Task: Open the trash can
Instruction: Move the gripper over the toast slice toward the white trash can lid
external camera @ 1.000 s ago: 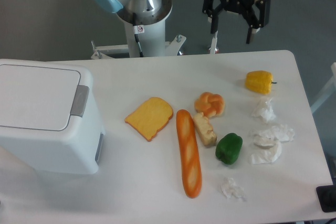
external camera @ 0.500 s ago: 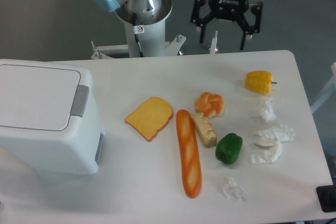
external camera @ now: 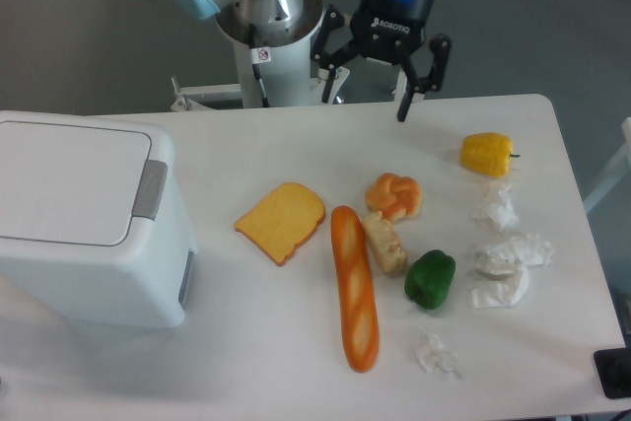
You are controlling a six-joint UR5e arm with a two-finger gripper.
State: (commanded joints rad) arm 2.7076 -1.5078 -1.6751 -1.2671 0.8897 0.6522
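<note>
Sitting at the left edge of the tabletop [external camera: 296, 362], the trash can [external camera: 84, 219] has its flat lid shut, and its grey push tab [external camera: 151, 189] faces along the lid's right side, toward the middle of the table. We judge the step in hand to be the approach, since nothing has pressed that tab yet. Our gripper [external camera: 367, 98] hangs above the far edge of the tabletop, well apart from the bin, with its two fingers spread wide and nothing between them. To do this well, we think we should travel left at height, clear of the food, then come down over the tab rather than the lid panel, and press with a fingertip straight down so the bin does not slide or tip. Drawing the fingers together first might give a firmer point of contact. Around the middle of the table lie a slice of toast [external camera: 281, 221], a baguette [external camera: 355, 288], and a braided bun [external camera: 394, 194]; a green pepper [external camera: 431, 278], a yellow pepper [external camera: 487, 154] and crumpled tissues [external camera: 505, 261] sit toward the right edge.
</note>
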